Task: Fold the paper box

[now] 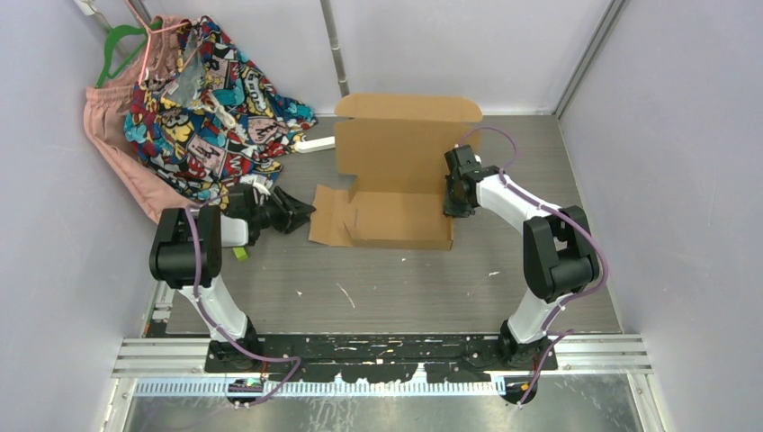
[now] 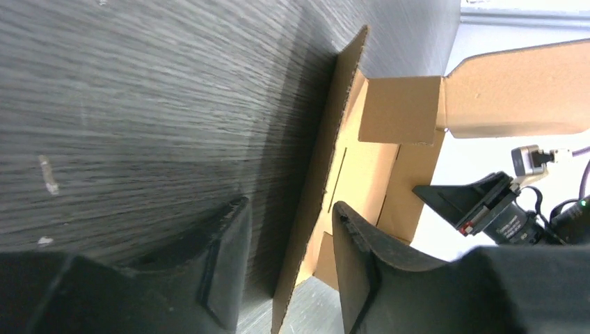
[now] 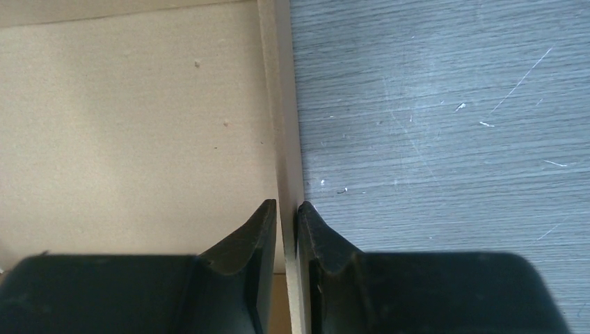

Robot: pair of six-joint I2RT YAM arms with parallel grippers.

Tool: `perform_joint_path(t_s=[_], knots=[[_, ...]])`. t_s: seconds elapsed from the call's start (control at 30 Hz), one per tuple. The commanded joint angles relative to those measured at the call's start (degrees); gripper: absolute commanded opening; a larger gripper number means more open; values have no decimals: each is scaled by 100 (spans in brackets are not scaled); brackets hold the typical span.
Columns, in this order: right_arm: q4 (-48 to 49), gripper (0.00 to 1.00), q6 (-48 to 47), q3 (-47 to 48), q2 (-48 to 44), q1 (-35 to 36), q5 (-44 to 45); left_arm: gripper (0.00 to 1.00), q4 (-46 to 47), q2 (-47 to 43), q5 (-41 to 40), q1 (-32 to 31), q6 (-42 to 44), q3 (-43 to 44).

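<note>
At the right pincer [image 3: 286, 205], note both fingers part open astride the thin upright right wall of the paper box [image 1: 396, 171]. At the left pincer [image 2: 285, 209], note fingers parted astride the box's left flap edge, with a gap beside one finger and no firm hold evident. Locate the box mid-tabletop [image 1: 405, 288], toward the far edge, lid panel raised.

Expect creasing or tearing if pulled once the right pincer clamps. Expect flap slip-out on the left, or sliding of the whole sheet.

Treat tab-and-slot fit as unverified: cut off in both wrist views, too small from above.
</note>
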Motion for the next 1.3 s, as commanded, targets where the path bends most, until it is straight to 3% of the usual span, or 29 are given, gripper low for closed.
perform_joint_path(t_s=[0.0, 0.07, 0.27, 0.57, 0.77, 0.97, 1.1, 1.27], knots=[[63, 24, -23, 240, 38, 39, -9, 54, 790, -330, 83, 43, -145, -131], [82, 24, -22, 214, 22, 39, -7, 58, 797, -459, 70, 42, -126, -162], [100, 24, -32, 173, 2, 40, -28, 57, 573, -741, -132, 92, -38, -263], [107, 24, -57, 144, -50, 39, -68, 25, 82, -951, -485, 230, 143, -351], [120, 24, -51, 135, -55, 35, -103, 18, -659, -985, -856, 231, 526, -224], [147, 24, -39, 120, -44, 39, -138, 11, -257, -443, -666, 190, 427, -148], [118, 24, -56, 134, -55, 39, -116, 18, 15, -109, -572, 93, 383, -57], [77, 23, -76, 166, -23, 39, -61, 17, 436, 238, -362, -119, 155, 105]])
